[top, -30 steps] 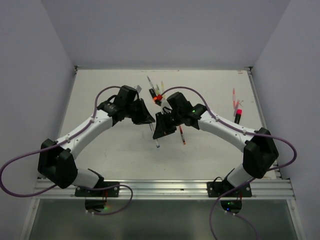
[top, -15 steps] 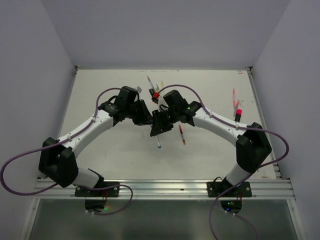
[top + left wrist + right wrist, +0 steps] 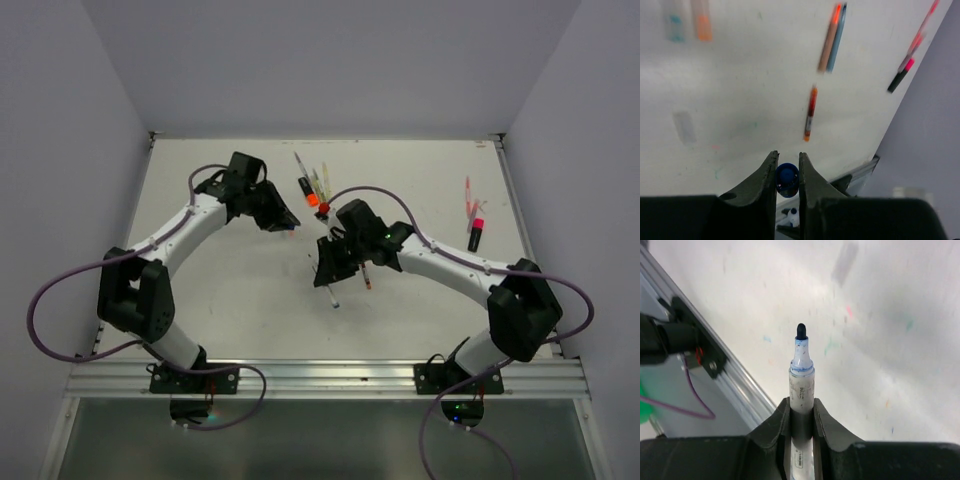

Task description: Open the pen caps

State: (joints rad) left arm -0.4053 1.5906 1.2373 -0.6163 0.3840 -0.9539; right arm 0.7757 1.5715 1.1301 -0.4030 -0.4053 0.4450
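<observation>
Arms parted: left gripper (image 3: 787, 159) pinches blue cap (image 3: 787, 179), right gripper (image 3: 801, 402) clamps bared pen (image 3: 801, 372); next, drop cap at nine o'clock

Passable over the near-left bench (image 3: 240, 310). Blocked at far centre by a pen cluster (image 3: 313, 188), at the right edge by more pens (image 3: 473, 218), beside the right end effector (image 3: 330, 270) by a red pen (image 3: 366, 276).

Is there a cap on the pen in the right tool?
No, the pen in the right tool shows a bare dark tip.
</observation>
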